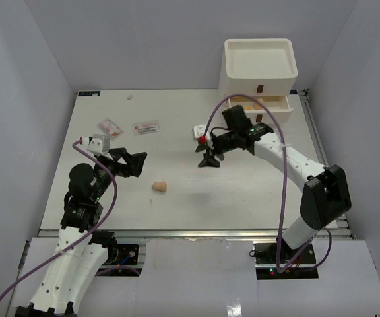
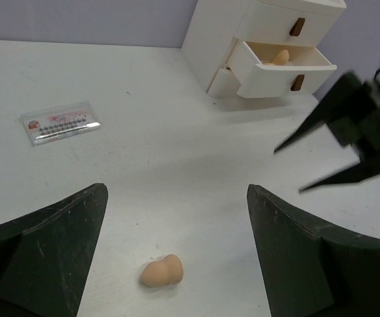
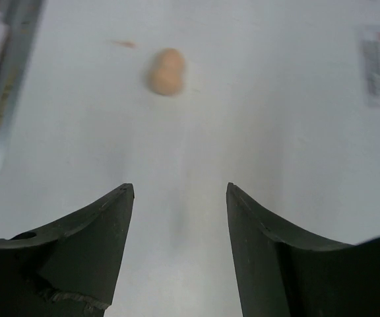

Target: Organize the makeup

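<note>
One tan egg-shaped sponge (image 1: 159, 187) lies on the white table between the two arms. In the left wrist view the sponge (image 2: 162, 271) sits below and between the wide-spread fingers of my left gripper (image 2: 177, 191), which is open and empty. My right gripper (image 1: 208, 162) hovers right of the sponge, open with nothing between its fingers (image 3: 180, 188); the sponge (image 3: 167, 71) lies ahead of it. A small white camera mount sits just behind the right gripper. Two flat packets (image 1: 146, 127) (image 1: 110, 127) lie at the back left. Another sponge (image 2: 279, 57) rests in the open drawer.
The white drawer unit (image 1: 259, 72) stands at the back right with its top tray open to above and one drawer (image 1: 264, 105) pulled out. Grey walls close in the table on three sides. The right arm's purple cable (image 1: 284, 198) loops above the table.
</note>
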